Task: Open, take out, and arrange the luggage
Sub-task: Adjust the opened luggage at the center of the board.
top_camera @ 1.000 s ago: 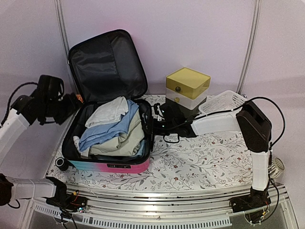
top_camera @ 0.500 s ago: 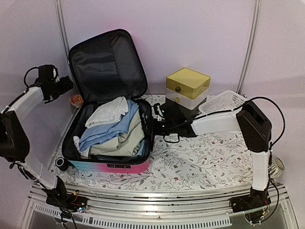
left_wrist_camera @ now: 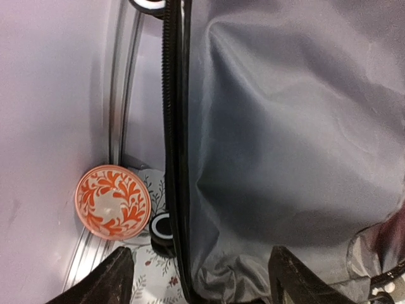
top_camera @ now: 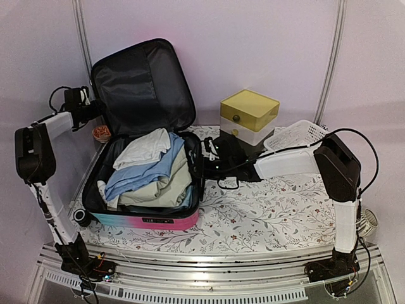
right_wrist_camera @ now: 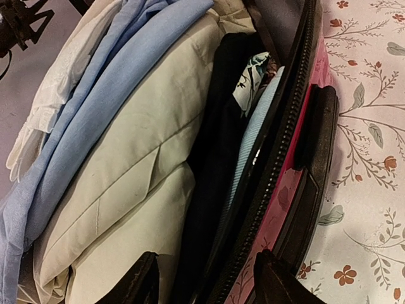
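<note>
Top external shows the luggage [top_camera: 142, 218] lying open at the left of the table [top_camera: 285, 209], lid [top_camera: 142, 85] raised, clothes [top_camera: 152, 171] heaped inside. Your left gripper [left_wrist_camera: 202, 282] stands wide, fingers either side of the lid's zipper edge, nothing pinched. Your right gripper [right_wrist_camera: 212, 282] straddles the luggage's right rim, half spread; whether it grips, you can't tell.

Left gripper [top_camera: 93, 109] moved over to luggage lid [top_camera: 142, 85] left edge; left arm [top_camera: 35, 155] now upright.

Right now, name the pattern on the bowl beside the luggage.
Bowl: orange leaf scrolls on white, clearest in the left wrist view.
</note>
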